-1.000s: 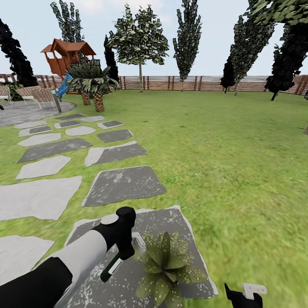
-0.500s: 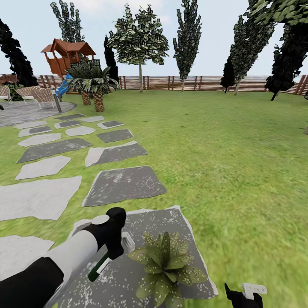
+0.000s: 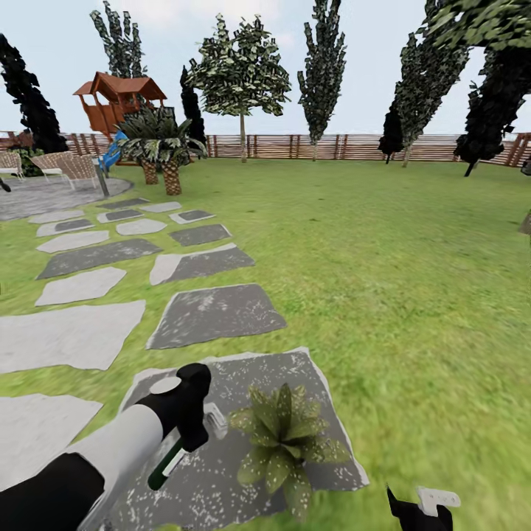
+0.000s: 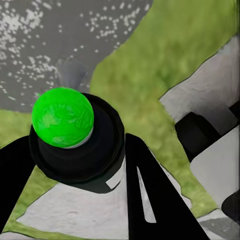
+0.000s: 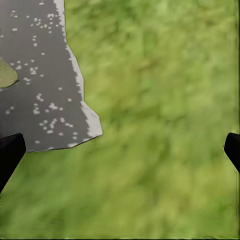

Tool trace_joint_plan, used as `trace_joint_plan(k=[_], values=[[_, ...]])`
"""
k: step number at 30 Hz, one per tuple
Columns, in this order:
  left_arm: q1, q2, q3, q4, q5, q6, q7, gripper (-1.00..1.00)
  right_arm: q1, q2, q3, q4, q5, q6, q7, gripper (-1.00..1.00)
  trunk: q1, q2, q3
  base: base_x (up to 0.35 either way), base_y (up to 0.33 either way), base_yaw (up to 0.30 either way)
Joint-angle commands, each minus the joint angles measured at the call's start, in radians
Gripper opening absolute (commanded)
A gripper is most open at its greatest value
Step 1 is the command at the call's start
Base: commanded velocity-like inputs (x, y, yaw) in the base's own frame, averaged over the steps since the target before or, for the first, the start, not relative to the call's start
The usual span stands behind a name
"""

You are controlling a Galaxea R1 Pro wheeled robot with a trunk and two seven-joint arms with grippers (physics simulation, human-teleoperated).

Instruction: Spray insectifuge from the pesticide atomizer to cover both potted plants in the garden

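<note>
My left gripper point(image 3: 190, 435) is shut on the pesticide atomizer point(image 3: 168, 463), a dark green bottle with a white label, beside a potted plant point(image 3: 284, 440). That plant is a low rosette of speckled olive leaves on a dark grey slab point(image 3: 243, 376), just right of the gripper. In the left wrist view the atomizer point(image 4: 75, 145) shows a bright green dot on a black cap, clamped between the two black fingers point(image 4: 150, 195). My right gripper point(image 3: 418, 509) hangs low at the right over the garden lawn. In the right wrist view it point(image 5: 120, 152) is open, over grass.
Grey stepping slabs point(image 3: 214, 313) run away to the left toward a paved patio with chairs point(image 3: 66, 168). Two palms point(image 3: 158, 144), a wooden playhouse point(image 3: 118, 99) and tall trees stand before the brown slat fence point(image 3: 332, 145). Lawn point(image 3: 398, 280) stretches to the right.
My left gripper with the atomizer has drawn back to the left, away from the plant. The head view has shifted slightly. The right gripper has stayed put.
</note>
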Motion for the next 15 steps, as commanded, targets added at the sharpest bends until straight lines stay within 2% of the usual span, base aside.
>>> trace_joint_plan(k=[1,4,7,10,12,14,15], values=[[0.000,0.001,0.005,-0.002,-0.009,0.006,-0.009,-1.00,-0.001,0.000,-0.009,0.001,0.005,-0.004,0.007,1.00,-0.001,0.000,-0.001,-0.337,0.000,0.000],[0.000,0.003,0.017,-0.007,-0.009,0.002,-0.005,-1.00,-0.001,0.000,-0.009,0.001,0.005,-0.004,0.007,1.00,-0.001,0.000,-0.001,-0.337,0.000,0.000],[0.000,0.004,0.028,-0.011,-0.008,-0.006,0.026,-1.00,-0.001,0.000,-0.009,0.001,0.005,-0.004,0.006,1.00,-0.001,0.000,-0.001,-0.337,0.000,0.000],[0.019,0.003,0.076,-0.013,0.001,-0.026,0.076,-1.00,-0.001,0.001,-0.009,0.001,0.005,-0.004,0.007,1.00,-0.001,0.000,-0.001,-0.337,0.000,0.000],[0.041,0.002,0.113,-0.012,0.007,-0.110,0.110,-1.00,-0.001,0.002,-0.008,0.001,0.005,-0.004,0.007,1.00,-0.001,0.000,-0.001,-0.337,0.000,0.000],[0.070,0.002,0.170,-0.010,0.022,-0.200,0.143,-1.00,-0.001,0.003,-0.008,0.001,0.005,-0.004,0.007,1.00,-0.001,0.000,-0.001,-0.337,0.000,0.000],[0.088,0.003,0.214,-0.008,0.032,-0.239,0.165,-1.00,-0.001,0.003,-0.008,0.001,0.005,-0.004,0.007,1.00,-0.001,0.000,-0.001,-0.337,0.000,0.000]])
